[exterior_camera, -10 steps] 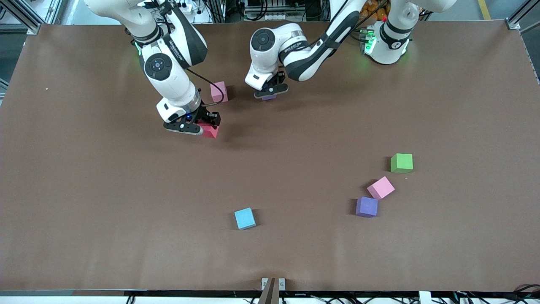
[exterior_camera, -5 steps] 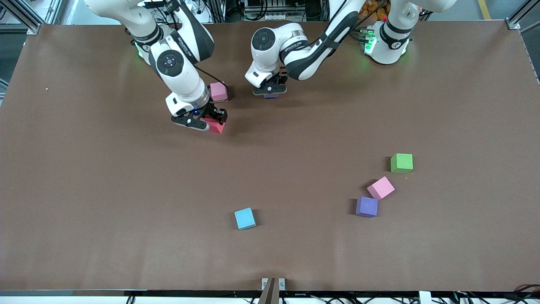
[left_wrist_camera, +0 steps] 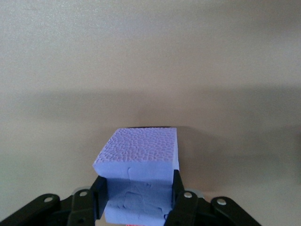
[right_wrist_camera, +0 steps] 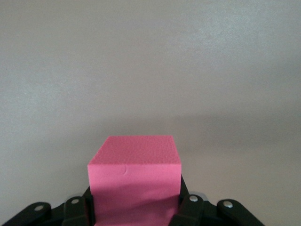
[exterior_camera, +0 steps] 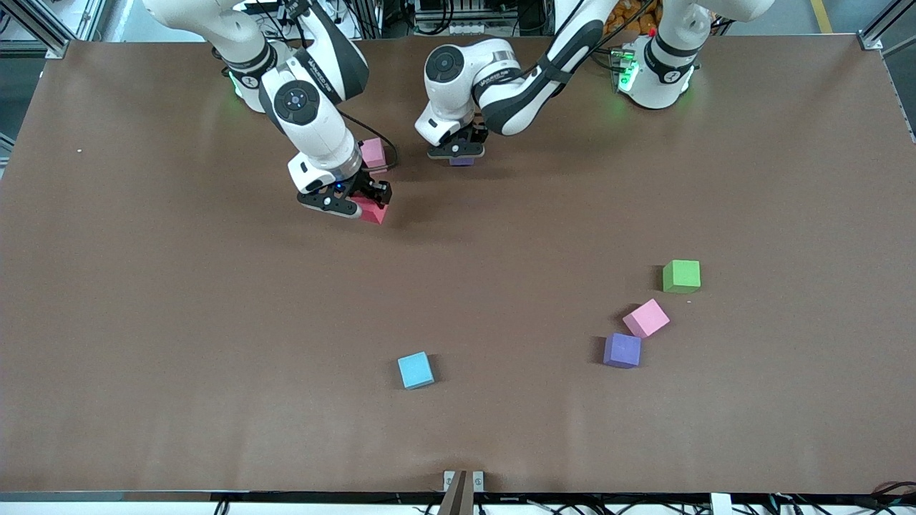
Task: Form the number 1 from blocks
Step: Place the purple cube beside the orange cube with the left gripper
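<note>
Two tools were engaged, each closed on one block. The right tool (exterior_camera: pixel 358 202) was clamped on the red block (exterior_camera: pixel 373 211), whose deep pink-red top and front face were seen between the fingers (right_wrist_camera: pixel 181 214) in the right wrist view; the block (right_wrist_camera: pixel 135 176) was gripped by its two side faces. This tool was located over the desk (exterior_camera: pixel 215 322) toward the right arm's end, just beside a light pink block (exterior_camera: pixel 373 153) that rested on the desk surface and was partly hidden by the arm.

The left tool (exterior_camera: pixel 458 151) was clamped on a purple block (exterior_camera: pixel 461 161) — only a sliver of it was visible below the tool in the front view. In the left wrist view the same block (left_wrist_camera: pixel 138 176) was seen held by its side faces between the fingers (left_wrist_camera: pixel 181 207), with its textured top face exposed. The red block was held clear of the desk; whether the held purple block touched the desk could not be determined.

Four further cubes lay on the desk, well apart from both tools and nearer to the front camera. A second light pink block (exterior_camera: pixel 646 317) and a second purple block (exterior_camera: pixel 622 350) were placed toward the left arm's end, corner to corner and apparently touching, the purple one nearer to the camera. A green cube (exterior_camera: pixel 681 276) stood near them, farther from the camera. A light blue cube (exterior_camera: pixel 415 370) lay alone near the middle of the desk's width.
</note>
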